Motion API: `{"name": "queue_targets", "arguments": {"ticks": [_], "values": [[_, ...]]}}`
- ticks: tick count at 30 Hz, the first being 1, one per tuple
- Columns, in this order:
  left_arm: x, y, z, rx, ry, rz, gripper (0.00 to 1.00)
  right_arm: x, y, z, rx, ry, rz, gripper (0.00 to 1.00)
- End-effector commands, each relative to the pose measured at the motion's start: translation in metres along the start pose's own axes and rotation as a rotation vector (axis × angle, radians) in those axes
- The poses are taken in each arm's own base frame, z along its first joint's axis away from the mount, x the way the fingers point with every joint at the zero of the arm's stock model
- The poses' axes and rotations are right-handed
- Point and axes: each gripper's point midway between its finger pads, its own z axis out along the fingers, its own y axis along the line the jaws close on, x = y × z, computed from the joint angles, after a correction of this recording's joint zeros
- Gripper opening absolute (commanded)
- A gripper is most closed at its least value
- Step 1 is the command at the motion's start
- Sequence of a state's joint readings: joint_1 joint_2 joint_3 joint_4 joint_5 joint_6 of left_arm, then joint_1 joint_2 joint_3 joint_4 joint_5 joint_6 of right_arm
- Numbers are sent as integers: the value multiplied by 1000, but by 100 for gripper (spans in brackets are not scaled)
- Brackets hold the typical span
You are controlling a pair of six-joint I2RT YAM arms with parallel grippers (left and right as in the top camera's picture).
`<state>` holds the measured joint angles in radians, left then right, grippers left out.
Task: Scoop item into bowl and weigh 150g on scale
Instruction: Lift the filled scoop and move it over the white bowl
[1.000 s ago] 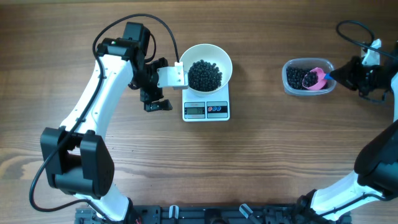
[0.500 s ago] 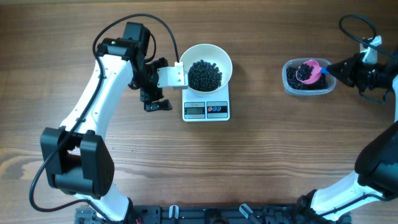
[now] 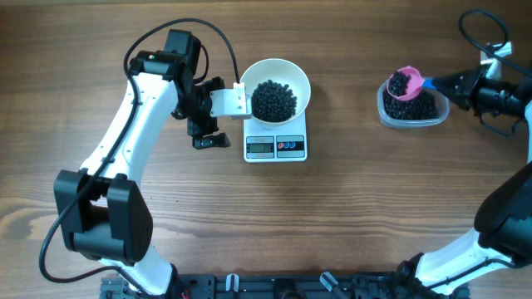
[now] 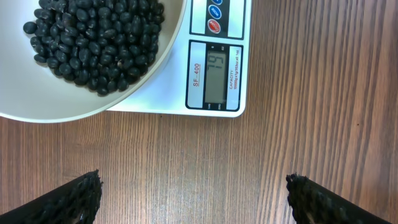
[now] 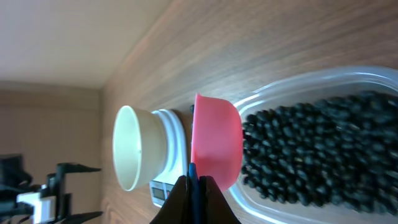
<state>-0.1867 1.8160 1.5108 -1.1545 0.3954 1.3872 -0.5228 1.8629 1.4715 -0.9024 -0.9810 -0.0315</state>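
Beans (image 3: 273, 100), tiny and black, sit in the round white bowl (image 3: 293, 73) atop the flat white scale (image 3: 276, 148). Your right pincer (image 3: 440, 82) clamps the loaded pink plastic scoop (image 3: 413, 73) over the clear tub (image 3: 411, 118); your left pincer (image 3: 223, 121) gapes empty beside the bowl.

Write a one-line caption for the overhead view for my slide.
Right gripper holds a pink scoop of black beans over the clear tub; a white bowl of beans sits on the scale.
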Motion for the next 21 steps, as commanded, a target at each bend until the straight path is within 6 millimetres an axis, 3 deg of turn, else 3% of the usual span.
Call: {"name": "queue_targets", "arguments": {"ticks": [1,5,10,21], "values": [[-1,-2,2,14,-24,10,100,-2,16,0,-122,-7,-17,5],[-1,-2,2,14,-23,10,100,-1,23,3,-146,1,-25,4],[-1,-2,2,14,-24,10,100,8,42,25,-168,52,-75,4],[-1,-2,2,14,-23,10,100,55,125,106,-281,228,-293,4]]}}
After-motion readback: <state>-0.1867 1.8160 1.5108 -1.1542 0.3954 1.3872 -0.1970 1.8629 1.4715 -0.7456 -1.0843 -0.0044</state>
